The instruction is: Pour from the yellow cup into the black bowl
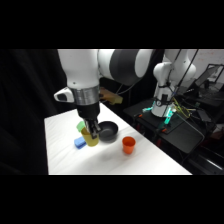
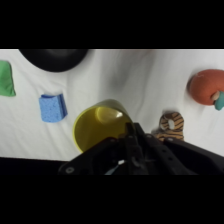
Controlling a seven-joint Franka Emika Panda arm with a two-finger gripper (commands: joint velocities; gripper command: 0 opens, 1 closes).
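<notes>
My gripper (image 1: 92, 129) comes down from above and is shut on the yellow cup (image 1: 91, 138), which hangs just left of the black bowl (image 1: 108, 131), clear of its rim. In the wrist view I look down into the open mouth of the yellow cup (image 2: 100, 127), with its near rim under my gripper (image 2: 129, 135). The black bowl (image 2: 54, 59) shows at the top left edge, partly cut off. The cup is held well above the table.
A blue block (image 1: 80, 143) and a green object (image 1: 81, 126) lie left of the cup. An orange cup (image 1: 128, 145) stands right of the bowl. The wrist view adds a striped object (image 2: 171, 125) and a red-orange object (image 2: 207, 86). A second robot (image 1: 164, 92) stands beyond the table.
</notes>
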